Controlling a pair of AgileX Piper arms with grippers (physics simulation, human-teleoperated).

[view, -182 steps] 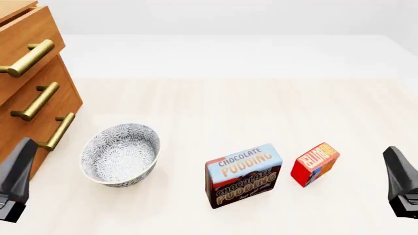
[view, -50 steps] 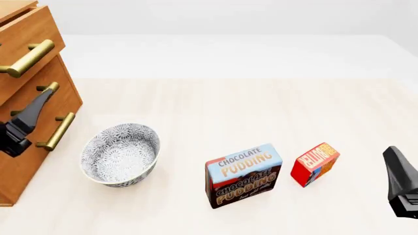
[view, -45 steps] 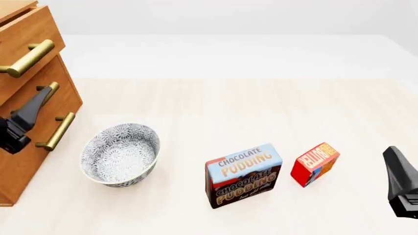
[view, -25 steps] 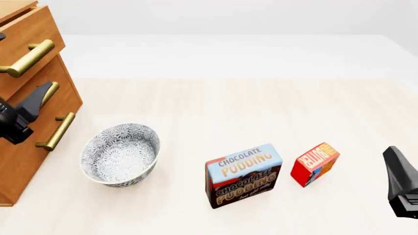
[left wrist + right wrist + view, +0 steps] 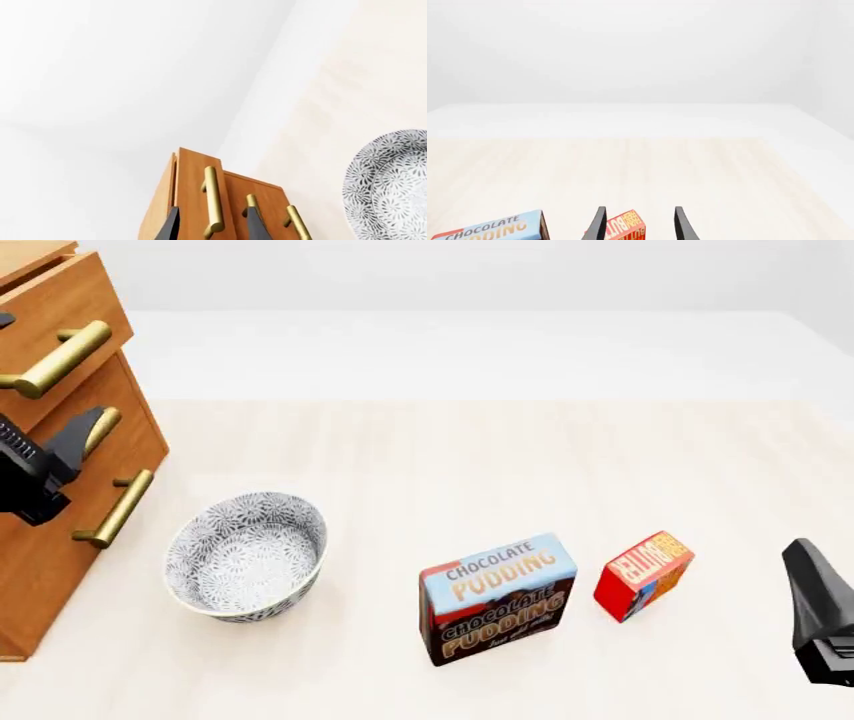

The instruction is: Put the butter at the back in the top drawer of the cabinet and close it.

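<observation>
Butter point(image 5: 643, 574) — on table, just beside right gripper point(image 5: 817, 610).

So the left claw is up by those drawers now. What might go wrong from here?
1. The three brass handles sit close together; in the left wrist view the open left gripper brackets the top drawer's handle, but the middle handle lies right beside one finger, so it may snag that.
2. The pudding box stands beside the butter; the right gripper might bump it when reaching.
</observation>
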